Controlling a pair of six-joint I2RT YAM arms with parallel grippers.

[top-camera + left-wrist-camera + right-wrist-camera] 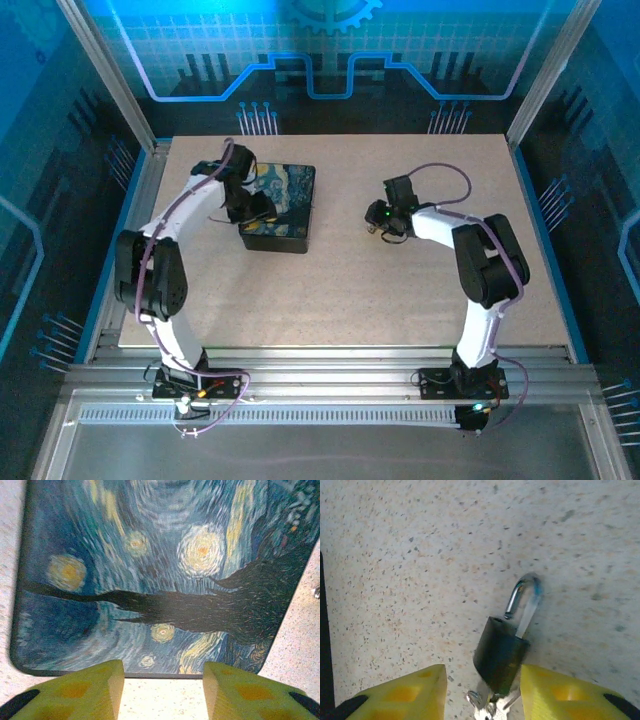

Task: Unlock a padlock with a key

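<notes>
Spanning a blue-walled cell (120, 60), speckled table (350, 290) bears padlock (501, 652); left hand (163, 687), right hand (483, 690) both released.

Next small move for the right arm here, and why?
Probably lift the right gripper straight up, clear of the padlock. Its fingers stand apart around the lock without clamping it, one shackle leg appears to be out of the body, and the key sits at the lock's base, so the unlocking looks done.

The tin (279, 208) sits on the table (400, 300); right of the tin, well apart, I see the padlock (501, 652) lying flat (the key (487, 706) touches its body, opposite the shackle (513, 599)).
</notes>
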